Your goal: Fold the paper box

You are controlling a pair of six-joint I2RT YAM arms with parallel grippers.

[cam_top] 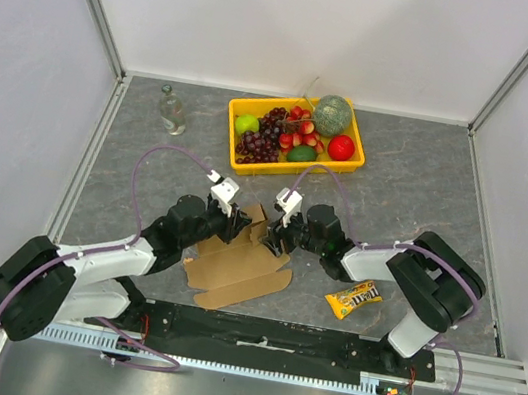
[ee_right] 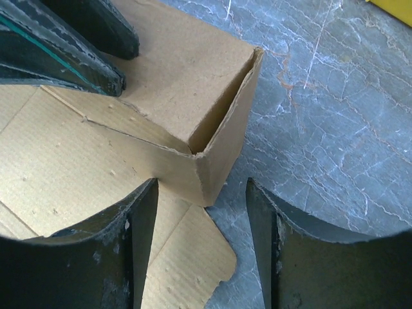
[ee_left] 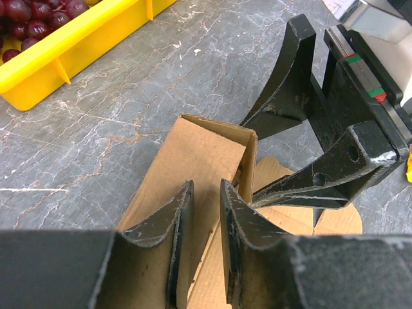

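Observation:
The paper box (cam_top: 237, 269) is plain brown cardboard, partly folded, lying flat in front of the arms with one corner raised at its far end. In the left wrist view this raised corner (ee_left: 199, 148) stands just beyond my left gripper (ee_left: 206, 212). Its jaws are a little apart over a cardboard panel and grip nothing. My right gripper (ee_right: 201, 212) is partly open, and the raised corner (ee_right: 219, 148) and a rounded tab sit between its jaws. Both grippers, left (cam_top: 235, 223) and right (cam_top: 277, 240), meet at the box's far end, fingers nearly facing.
A yellow tray (cam_top: 249, 167) of fruit stands at the back centre, close behind the grippers. Back left stands a small clear bottle (cam_top: 171, 109). A yellow candy packet (cam_top: 352, 299) lies right of the box. White walls close in three sides of the table.

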